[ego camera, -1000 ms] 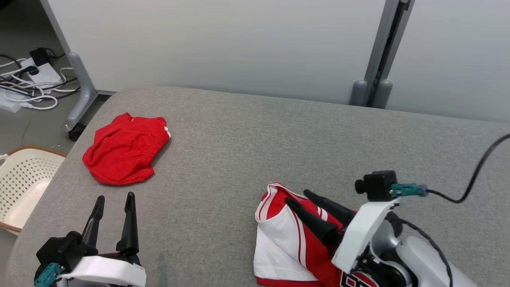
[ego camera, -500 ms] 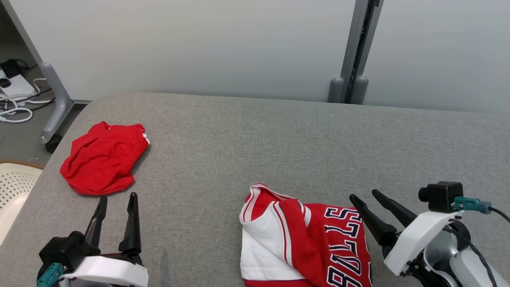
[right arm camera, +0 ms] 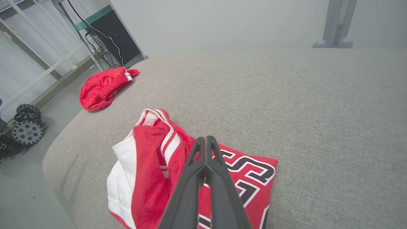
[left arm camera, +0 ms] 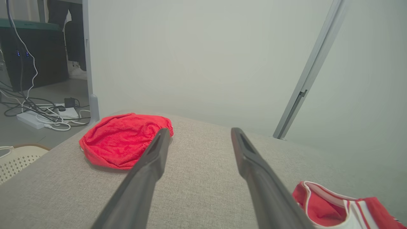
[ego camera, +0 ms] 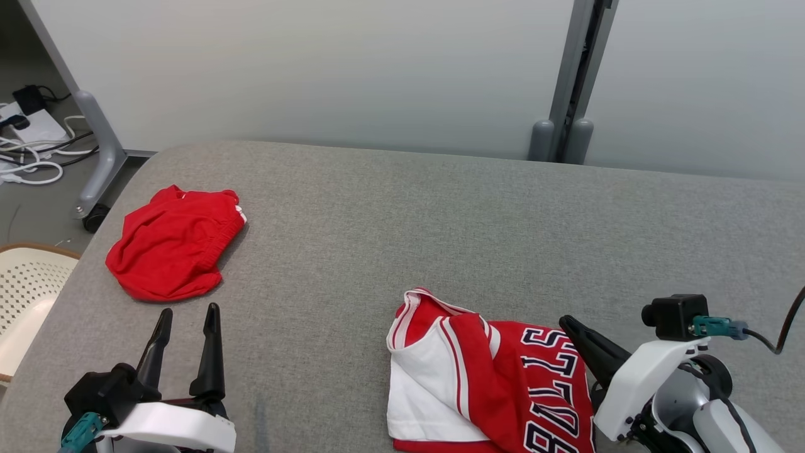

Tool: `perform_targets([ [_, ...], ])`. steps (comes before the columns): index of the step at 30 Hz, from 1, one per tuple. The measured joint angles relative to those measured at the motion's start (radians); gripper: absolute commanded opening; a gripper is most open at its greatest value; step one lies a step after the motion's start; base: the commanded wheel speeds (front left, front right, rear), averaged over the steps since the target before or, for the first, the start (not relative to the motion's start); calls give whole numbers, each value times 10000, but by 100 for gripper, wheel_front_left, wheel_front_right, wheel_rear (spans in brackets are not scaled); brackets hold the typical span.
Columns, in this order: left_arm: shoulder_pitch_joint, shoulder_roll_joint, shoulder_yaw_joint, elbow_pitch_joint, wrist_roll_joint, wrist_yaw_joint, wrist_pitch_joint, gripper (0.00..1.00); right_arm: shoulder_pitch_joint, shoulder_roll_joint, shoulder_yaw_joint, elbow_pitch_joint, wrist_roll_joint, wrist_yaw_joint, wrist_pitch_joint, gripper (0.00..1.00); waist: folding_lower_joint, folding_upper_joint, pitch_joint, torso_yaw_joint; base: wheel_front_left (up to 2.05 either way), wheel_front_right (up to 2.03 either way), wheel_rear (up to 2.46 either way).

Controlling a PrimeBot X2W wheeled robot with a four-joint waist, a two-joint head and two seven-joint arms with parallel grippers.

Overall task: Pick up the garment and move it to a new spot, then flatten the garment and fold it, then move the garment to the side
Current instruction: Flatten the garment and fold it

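head view: high up, faces forward and down across grey table (ego camera: pixel 402 220) to pale wall (ego camera: pixel 314 63); left gripper (ego camera: pixel 188 309) bottom left, right gripper (ego camera: pixel 564 321) bottom right.
left wrist view: low, near table top, looks almost level along own fingers at wall.
right wrist view: close above jersey (right arm camera: pixel 149 165), tilted down, faces forward-left across table.
shared: all three catch red shorts (ego camera: pixel 173 242), jersey, table top.
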Motion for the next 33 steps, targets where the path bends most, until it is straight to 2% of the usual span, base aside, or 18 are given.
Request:
perform_targets([
  [8, -89, -13, -44, 50, 0, 0, 0, 100, -321, 73, 690, 171, 332, 0, 341, 0, 0, 0, 49, 206, 0, 0, 0],
  [19, -173, -8, -25, 190, -29, -69, -2, 100, -1126, 284, 1822, 1599, 1030, 0, 512, 0, 0, 0, 240, 647, 0, 0, 0],
  [25, -286, -8, 36, 255, -31, -111, -2, 100, -1427, 443, 2801, 2054, 1542, 0, 449, 0, 0, 0, 328, 1000, 0, 0, 0],
  [33, -292, -35, 113, 320, -2, -186, -4, 100, -1512, 871, 4711, 2117, 2268, 0, 474, 0, 0, 0, 319, 1302, 0, 0, 0],
])
